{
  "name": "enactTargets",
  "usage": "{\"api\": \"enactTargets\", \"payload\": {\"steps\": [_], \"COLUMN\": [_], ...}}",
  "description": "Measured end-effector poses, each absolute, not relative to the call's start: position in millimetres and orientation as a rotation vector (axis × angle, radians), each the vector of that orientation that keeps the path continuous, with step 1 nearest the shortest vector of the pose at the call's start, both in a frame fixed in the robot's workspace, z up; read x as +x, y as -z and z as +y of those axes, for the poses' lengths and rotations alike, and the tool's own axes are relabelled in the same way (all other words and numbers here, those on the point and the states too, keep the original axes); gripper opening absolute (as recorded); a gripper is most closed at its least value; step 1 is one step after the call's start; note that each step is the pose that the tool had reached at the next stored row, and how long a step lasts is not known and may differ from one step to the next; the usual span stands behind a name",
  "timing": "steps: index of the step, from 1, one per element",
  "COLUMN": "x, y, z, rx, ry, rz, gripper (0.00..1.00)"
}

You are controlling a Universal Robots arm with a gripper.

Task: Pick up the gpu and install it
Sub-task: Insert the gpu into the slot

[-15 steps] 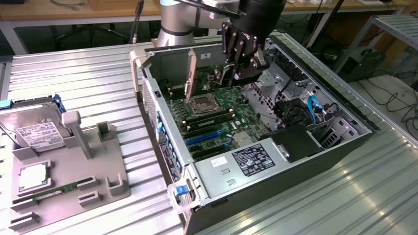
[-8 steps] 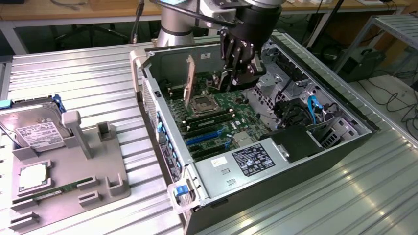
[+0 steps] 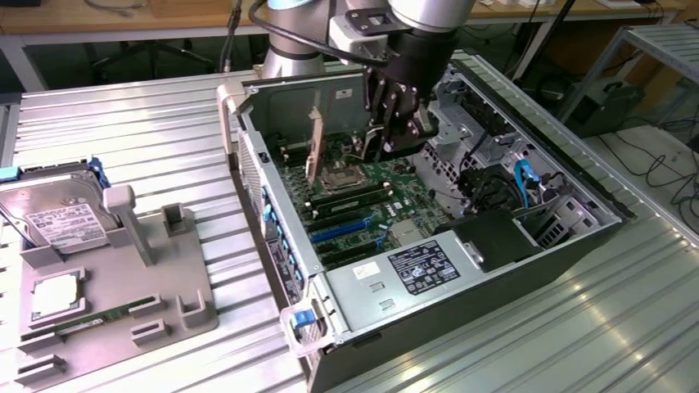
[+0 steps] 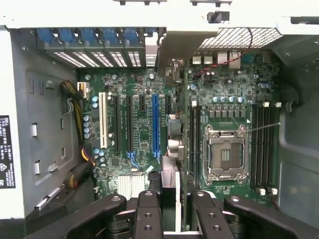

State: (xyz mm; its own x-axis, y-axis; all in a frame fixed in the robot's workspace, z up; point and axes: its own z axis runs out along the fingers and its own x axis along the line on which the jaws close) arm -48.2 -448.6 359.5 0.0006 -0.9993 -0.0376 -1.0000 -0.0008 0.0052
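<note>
My gripper (image 3: 391, 147) reaches down into the open computer case (image 3: 590, 184) and is shut on the gpu (image 3: 317, 143). The card hangs upright above the green motherboard (image 3: 388, 176), its metal end bracket toward the case wall that carries the blue slot clips. In the wrist view the gpu (image 4: 179, 47) is seen edge-on, running away from between my black fingers (image 4: 147, 201), bracket at the far end by the rear slot openings. It sits between the blue expansion slot (image 4: 155, 124) and the CPU socket (image 4: 225, 152). I cannot tell whether its lower edge touches a slot.
Outside the case, on the exterior view's left, a grey fixture tray (image 3: 164, 270) holds a silver hard drive (image 3: 65, 217), a CPU chip (image 3: 52, 296) and a narrow memory stick (image 3: 93, 322). The power supply (image 3: 421, 266) and cables (image 3: 525, 184) crowd the near end of the case.
</note>
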Motion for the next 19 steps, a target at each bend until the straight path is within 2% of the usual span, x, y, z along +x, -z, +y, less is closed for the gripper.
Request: {"api": "enactTargets", "payload": {"steps": [19], "x": [-56.4], "y": [-324.1], "z": [-451.5], "rx": [-2.208], "ry": [-0.047], "rz": [2.202], "gripper": [0.28]}}
